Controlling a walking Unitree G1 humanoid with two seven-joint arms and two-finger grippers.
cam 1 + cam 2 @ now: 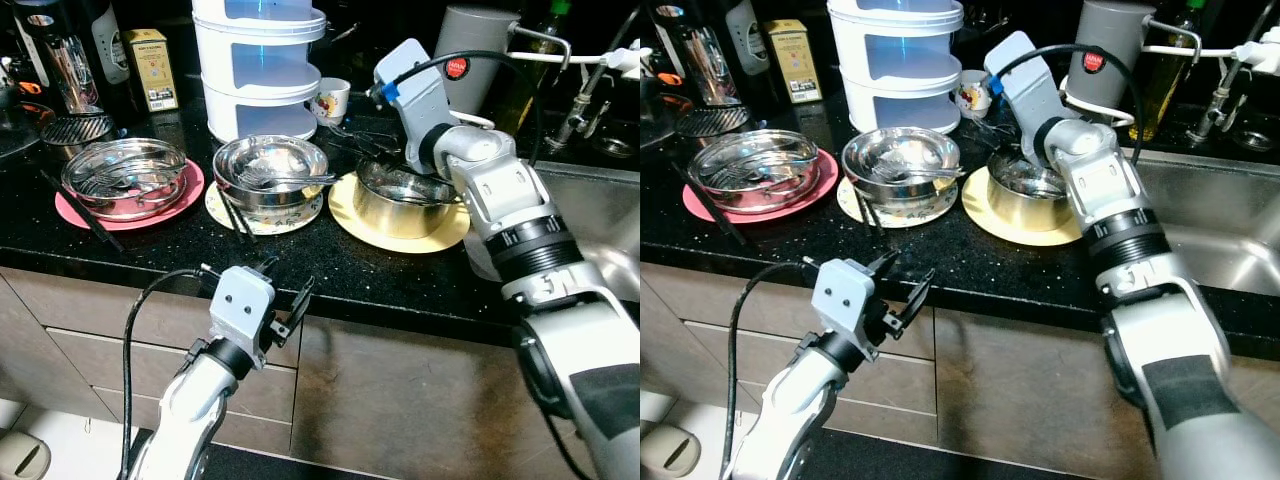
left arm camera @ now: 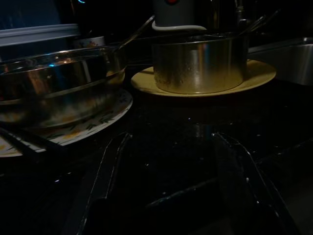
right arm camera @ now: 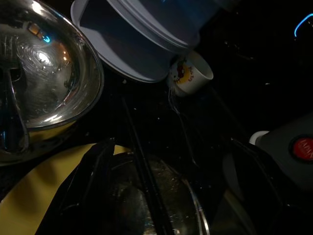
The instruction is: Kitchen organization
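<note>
Worktop (image 1: 330, 265) of black speckled stone carries three steel bowls in a row: one on a pink plate (image 1: 185, 200), one on a patterned plate (image 1: 268, 218), and a steel pot (image 1: 400, 200) on a yellow plate (image 1: 440, 235). Right hand (image 1: 362, 140) hangs above the pot's far rim, fingers spread, with dark chopsticks (image 3: 144, 178) lying across the pot between them. Left hand (image 1: 285, 300) is held at the worktop's front edge, fingers spread and holding nothing.
</note>
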